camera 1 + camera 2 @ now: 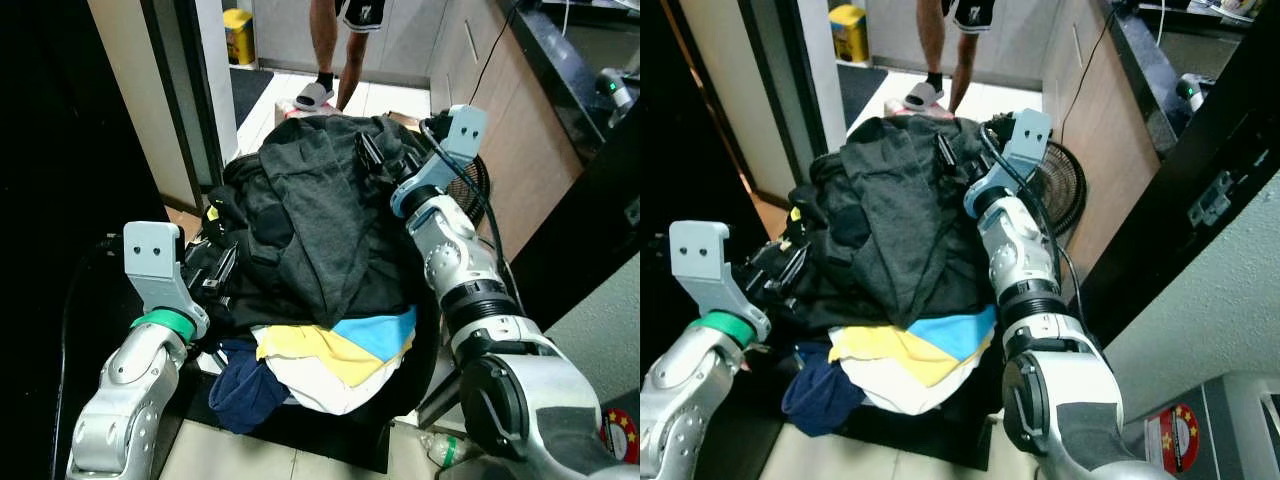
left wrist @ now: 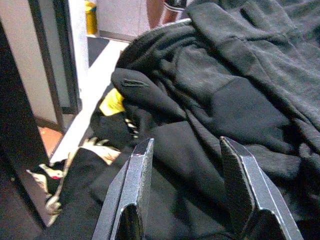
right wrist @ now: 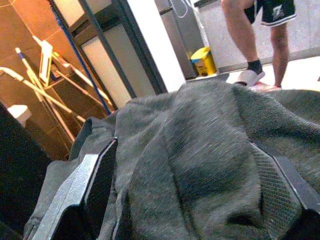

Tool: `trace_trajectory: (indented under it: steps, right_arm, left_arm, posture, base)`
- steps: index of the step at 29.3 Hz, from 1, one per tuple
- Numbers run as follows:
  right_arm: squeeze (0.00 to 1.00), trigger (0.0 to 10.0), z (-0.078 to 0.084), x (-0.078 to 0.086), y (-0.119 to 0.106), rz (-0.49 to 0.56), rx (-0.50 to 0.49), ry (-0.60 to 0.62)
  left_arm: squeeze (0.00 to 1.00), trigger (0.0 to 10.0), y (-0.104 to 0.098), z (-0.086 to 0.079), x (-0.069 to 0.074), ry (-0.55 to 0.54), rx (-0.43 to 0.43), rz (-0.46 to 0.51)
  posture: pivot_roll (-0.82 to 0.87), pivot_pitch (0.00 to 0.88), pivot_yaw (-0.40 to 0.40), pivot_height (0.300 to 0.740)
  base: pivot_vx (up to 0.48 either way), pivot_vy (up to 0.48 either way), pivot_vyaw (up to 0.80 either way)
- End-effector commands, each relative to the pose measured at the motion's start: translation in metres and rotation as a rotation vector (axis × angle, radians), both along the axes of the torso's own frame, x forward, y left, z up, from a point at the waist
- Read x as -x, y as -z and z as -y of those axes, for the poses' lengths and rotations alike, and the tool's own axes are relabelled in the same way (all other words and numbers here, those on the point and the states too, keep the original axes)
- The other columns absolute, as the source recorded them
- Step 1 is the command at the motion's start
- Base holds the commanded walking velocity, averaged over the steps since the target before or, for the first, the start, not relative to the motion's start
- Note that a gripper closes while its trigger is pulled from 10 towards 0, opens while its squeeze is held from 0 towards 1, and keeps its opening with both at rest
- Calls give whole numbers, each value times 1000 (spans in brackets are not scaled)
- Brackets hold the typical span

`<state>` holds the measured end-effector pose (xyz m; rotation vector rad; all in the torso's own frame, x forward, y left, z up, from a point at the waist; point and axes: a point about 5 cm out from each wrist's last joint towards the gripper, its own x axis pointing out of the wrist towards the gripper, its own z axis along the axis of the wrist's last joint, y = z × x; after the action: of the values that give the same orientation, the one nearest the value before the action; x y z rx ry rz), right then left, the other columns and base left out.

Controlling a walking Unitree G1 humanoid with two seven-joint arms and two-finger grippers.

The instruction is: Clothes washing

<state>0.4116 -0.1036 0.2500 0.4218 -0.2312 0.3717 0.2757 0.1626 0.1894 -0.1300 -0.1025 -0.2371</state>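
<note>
A heap of clothes fills a black basket (image 1: 310, 432). A grey garment (image 1: 320, 200) lies on top, over black clothes (image 1: 250, 295). A yellow, blue and white piece (image 1: 340, 352) and a navy piece (image 1: 243, 392) hang out at the near side. My left gripper (image 1: 215, 268) is at the heap's left side, open, with black cloth (image 2: 200, 130) just beyond its fingers (image 2: 137, 180). My right gripper (image 1: 374, 156) rests high on the heap's right side, open wide, with the grey garment (image 3: 200, 150) bulging between its fingers (image 3: 100, 180).
A person's legs (image 1: 330, 50) stand on the tiled floor beyond the heap, near a yellow bin (image 1: 238, 35). A door frame (image 1: 185, 110) is on the left. A black fan (image 1: 472, 185) and wooden cabinets (image 1: 530, 130) are on the right. A plastic bottle (image 1: 445, 450) lies by my right side.
</note>
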Motion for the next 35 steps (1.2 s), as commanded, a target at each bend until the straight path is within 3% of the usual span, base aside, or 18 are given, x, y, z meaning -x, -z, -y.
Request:
trace_trajectory:
  steps: [1,2,6,7,9,30,35]
  right_arm:
    - [114,10000,-8,1,4,-7,8,-28]
    - [0,10000,-10,2,8,-8,14,-33]
    - [0,10000,-14,2,13,-16,9,-34]
    - [0,7059,-15,2,13,-17,-2,-36]
    - [0,0,-16,2,14,-16,-21,-42]
    - [0,0,-17,1,9,15,-52,-55]
    - [0,0,-14,1,-5,63,-101,-51]
  left_arm:
    - [0,10000,2,1,4,14,1,-17]
    - [0,10000,2,1,5,19,1,-18]
    - [0,10000,1,2,8,30,-4,-24]
    - [0,10000,1,2,9,32,-6,-27]
    - [0,10000,0,2,10,35,-8,-30]
    - [0,10000,-9,7,13,89,16,12]
    - [0,10000,-9,6,10,89,22,24]
  posture:
    - [95,132,29,740]
    - [95,132,29,740]
    - [107,141,35,740]
    - [111,146,38,740]
    - [111,146,38,740]
    - [112,144,40,740]
    - [98,129,42,740]
  base:
    - [0,0,0]
    - [0,0,0]
    - [0,0,0]
    - [0,0,0]
    - [0,0,0]
    - [0,0,0]
    - [0,0,0]
